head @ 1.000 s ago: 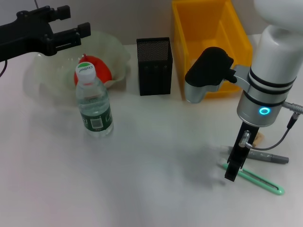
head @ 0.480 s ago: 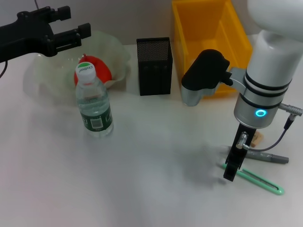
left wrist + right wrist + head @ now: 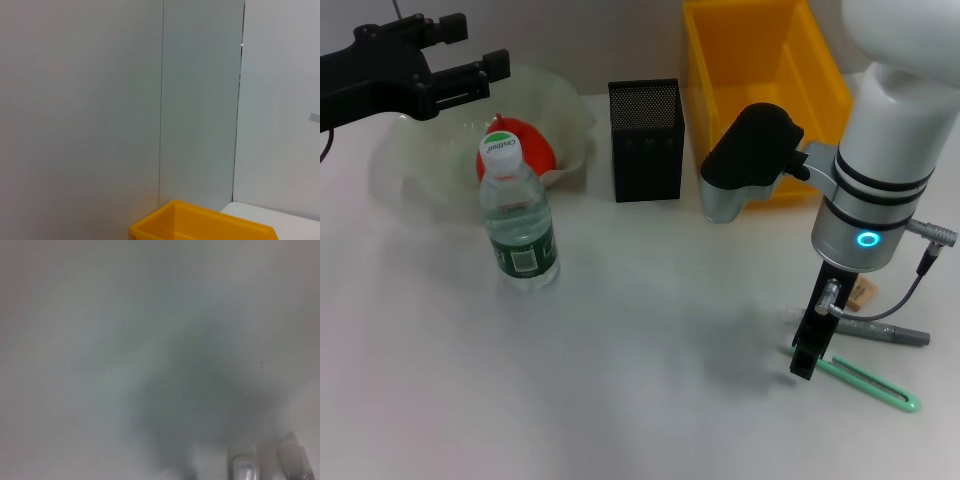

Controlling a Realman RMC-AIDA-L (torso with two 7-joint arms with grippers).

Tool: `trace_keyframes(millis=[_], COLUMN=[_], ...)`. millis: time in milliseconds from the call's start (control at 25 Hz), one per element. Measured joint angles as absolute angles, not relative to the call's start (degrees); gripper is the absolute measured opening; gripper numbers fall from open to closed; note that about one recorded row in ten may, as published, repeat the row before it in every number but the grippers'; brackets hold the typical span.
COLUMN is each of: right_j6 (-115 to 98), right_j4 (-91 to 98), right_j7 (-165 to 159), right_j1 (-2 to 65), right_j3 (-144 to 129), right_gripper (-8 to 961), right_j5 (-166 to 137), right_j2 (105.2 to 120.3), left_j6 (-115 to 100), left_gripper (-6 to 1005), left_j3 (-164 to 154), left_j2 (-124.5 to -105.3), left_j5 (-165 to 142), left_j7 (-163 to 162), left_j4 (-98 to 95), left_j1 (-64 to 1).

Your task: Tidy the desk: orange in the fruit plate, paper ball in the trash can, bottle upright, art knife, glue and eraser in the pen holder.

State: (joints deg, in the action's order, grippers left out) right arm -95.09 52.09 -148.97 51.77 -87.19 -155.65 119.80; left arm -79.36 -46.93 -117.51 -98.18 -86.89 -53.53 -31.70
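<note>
Nearest of all, on the right side of the white desk (image 3: 650,400), lies the slim green art knife (image 3: 865,378). Its long axis runs slantwise, one end at the right gripper (image 3: 804,362) and the other pointing right and a little nearer, towards the desk edge. That black gripper stands almost upright, its tips right down at the knife's left end; from where I stand I cannot tell whether the fingers are spread or closed, but they do not yet have the knife. I would say the step in hand is the pick-up of the art knife. The next move, to my mind, calls for a firm pinch across the thin handle, a straight lift, then a carry left and far to the holder, with the knife turned on end to drop in.

Just beyond the knife lies a grey pen-like stick (image 3: 885,332), roughly parallel to it, with a small tan block (image 3: 861,291) beside it, perhaps the eraser, half hidden by the arm.

Over on the left a clear plastic water bottle with a white cap (image 3: 519,220) stands upright already.

Farther back are the black mesh pen holder (image 3: 646,140), the yellow plastic bin (image 3: 767,90) to its right, and the translucent fruit plate (image 3: 420,170) on the left with the orange (image 3: 525,146) in it. The left gripper (image 3: 468,60) hangs above that plate, fingers apart and holding nothing.
</note>
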Motion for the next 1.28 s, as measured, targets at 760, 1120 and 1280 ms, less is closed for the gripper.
trace_keyframes(millis=[760, 1120, 1280], right_j6=[-94.6, -94.6, -94.6], right_j4=[50.8, 50.7, 50.6], right_j7=[-149.8, -150.6, -151.0], right_j1=[52.0, 52.2, 52.2], right_j3=[-88.5, -88.5, -88.5], right_gripper=[474, 427, 400], right_j5=[-155.6, -155.6, -155.6], right_j2=[119.8, 119.79, 119.79], left_j6=[-79.5, -79.7, -79.7], left_gripper=[725, 725, 725], left_j3=[-46.9, -46.9, -46.9], left_j2=[-117.49, -117.51, -117.51], left_j5=[-98.2, -98.2, -98.2], left_j7=[-86.2, -86.2, -86.2], left_j4=[-53.5, -53.5, -53.5], left_j1=[-31.6, -31.5, -31.5])
